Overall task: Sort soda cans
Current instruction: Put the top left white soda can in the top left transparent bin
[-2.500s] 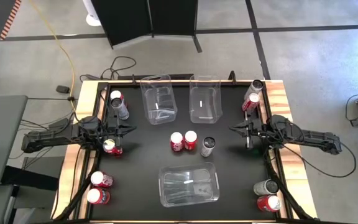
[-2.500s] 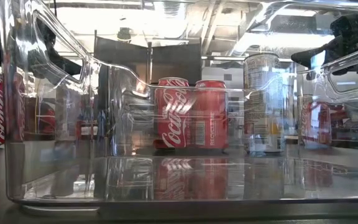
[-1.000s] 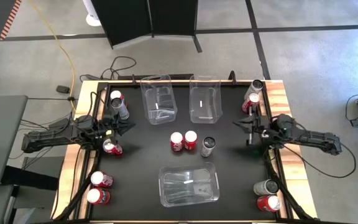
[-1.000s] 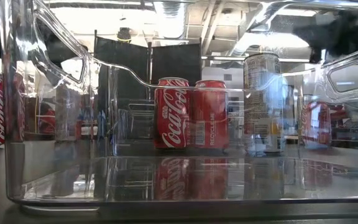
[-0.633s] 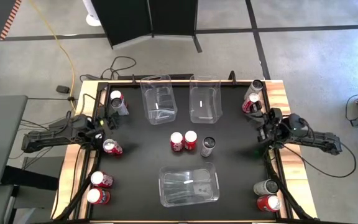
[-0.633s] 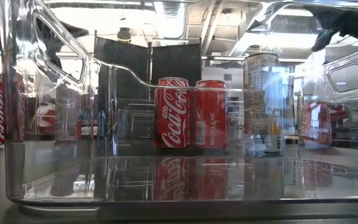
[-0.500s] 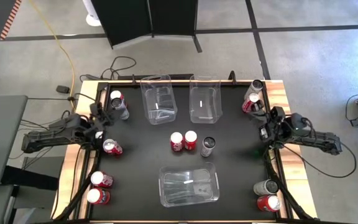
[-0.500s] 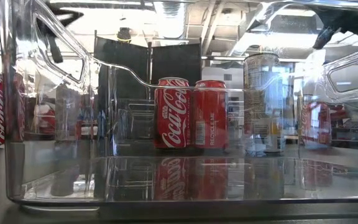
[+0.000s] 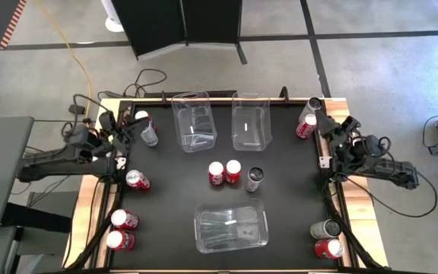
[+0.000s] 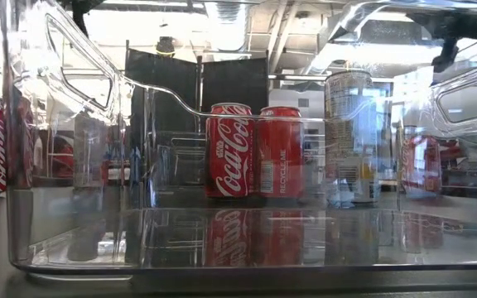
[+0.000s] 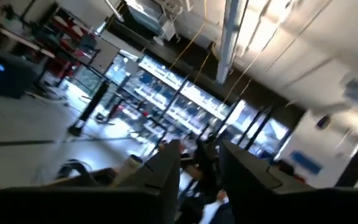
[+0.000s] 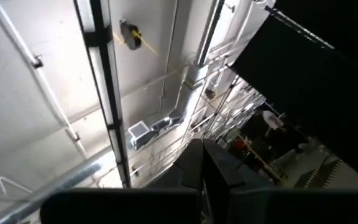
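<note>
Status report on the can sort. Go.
Left gripper raised near far-left cans, empty. Right gripper raised near far-right cans, empty. Two red cans and a silver can mid-table, unsorted. Three clear bins hold nothing.

This is a robotics lab or workshop in an industrial hall. The black-topped table (image 9: 280, 221) with a wooden rim stands on a grey concrete floor (image 9: 386, 68) marked with dark tape lines, and cables (image 9: 147, 78) trail off its far edge. A dark partition screen (image 9: 188, 23) stands behind it. Past the right gripper (image 12: 205, 163), bare ceiling pipes (image 12: 107, 93) and ducting (image 12: 185, 99) run overhead. Beyond the left gripper (image 11: 199, 163), blurred, lie what look like glazed partitions (image 11: 166, 99) and cluttered benches.
</note>
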Robot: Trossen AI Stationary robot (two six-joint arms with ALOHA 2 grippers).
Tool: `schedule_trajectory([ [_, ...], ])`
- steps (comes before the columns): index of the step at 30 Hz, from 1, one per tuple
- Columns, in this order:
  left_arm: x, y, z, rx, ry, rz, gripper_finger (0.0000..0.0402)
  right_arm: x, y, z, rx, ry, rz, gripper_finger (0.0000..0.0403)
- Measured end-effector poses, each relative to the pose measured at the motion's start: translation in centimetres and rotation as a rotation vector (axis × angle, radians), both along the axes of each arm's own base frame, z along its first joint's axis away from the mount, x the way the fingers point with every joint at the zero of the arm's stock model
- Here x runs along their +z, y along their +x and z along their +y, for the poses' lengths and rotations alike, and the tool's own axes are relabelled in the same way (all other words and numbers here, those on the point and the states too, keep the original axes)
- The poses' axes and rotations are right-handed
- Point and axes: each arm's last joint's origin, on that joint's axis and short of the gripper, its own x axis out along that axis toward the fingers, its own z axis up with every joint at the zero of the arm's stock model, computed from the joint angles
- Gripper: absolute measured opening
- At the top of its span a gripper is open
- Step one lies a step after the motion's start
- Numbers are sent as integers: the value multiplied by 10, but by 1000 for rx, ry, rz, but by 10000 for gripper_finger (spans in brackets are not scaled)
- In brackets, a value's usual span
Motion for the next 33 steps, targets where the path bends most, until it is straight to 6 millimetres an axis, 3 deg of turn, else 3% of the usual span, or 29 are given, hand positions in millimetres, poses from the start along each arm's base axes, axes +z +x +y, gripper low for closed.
schedule_trajectory([
  [9,42,10,10,184,-52,414,184,4,20,-3,77,110,44,100],
  [18,62,9,34,507,-232,857,266,57,59,-15,6,163,214,243],
  [26,21,17,60,616,-587,1241,285,92,82,-33,-67,299,503,288],
  [33,-8,39,79,614,-639,1464,292,104,78,-41,-88,341,584,291],
])
